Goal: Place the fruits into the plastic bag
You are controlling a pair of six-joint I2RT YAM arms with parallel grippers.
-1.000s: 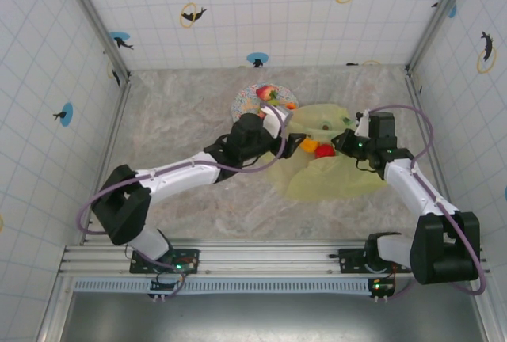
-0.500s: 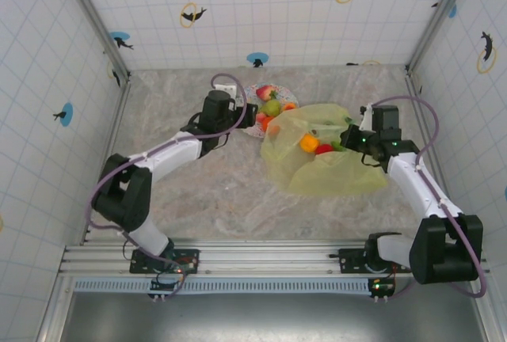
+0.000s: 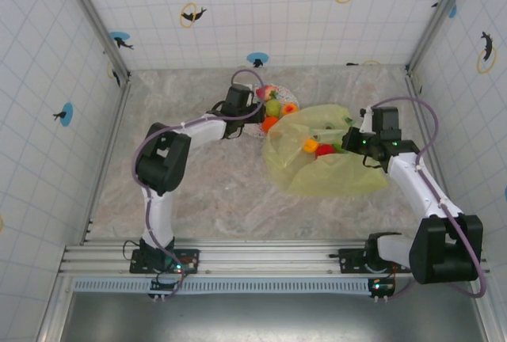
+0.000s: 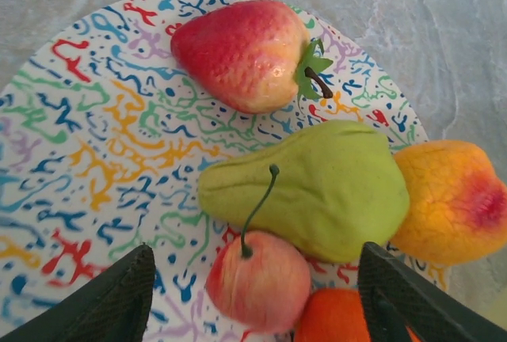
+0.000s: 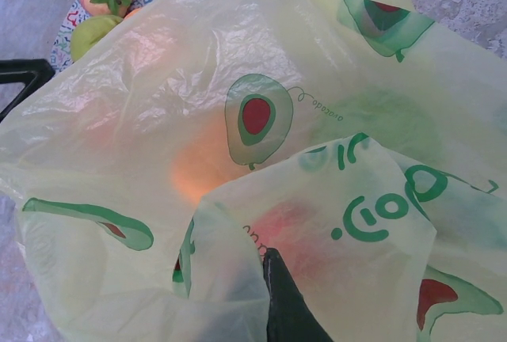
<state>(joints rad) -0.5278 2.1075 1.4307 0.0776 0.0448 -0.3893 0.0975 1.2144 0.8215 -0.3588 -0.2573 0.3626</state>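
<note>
Left gripper (image 4: 255,275) is hanging wide open just over the plate (image 4: 87,160), holding nothing. Between its jaws the pink apple (image 4: 261,290) is sitting, the nearest of the fruits (image 4: 317,188), stem pointing away from it. Further right the plastic bag (image 3: 317,172) is lying with fruits already inside. Right gripper (image 3: 351,141) is touching the bag's edge; I cannot tell if it is pinching.

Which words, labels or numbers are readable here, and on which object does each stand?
"avocado": tiny curved print beside an avocado picture on the plastic bag.
Large green letters on the same bag: creased and turned, not readable as a word.
Plate: only coloured squiggles, no text.
</note>
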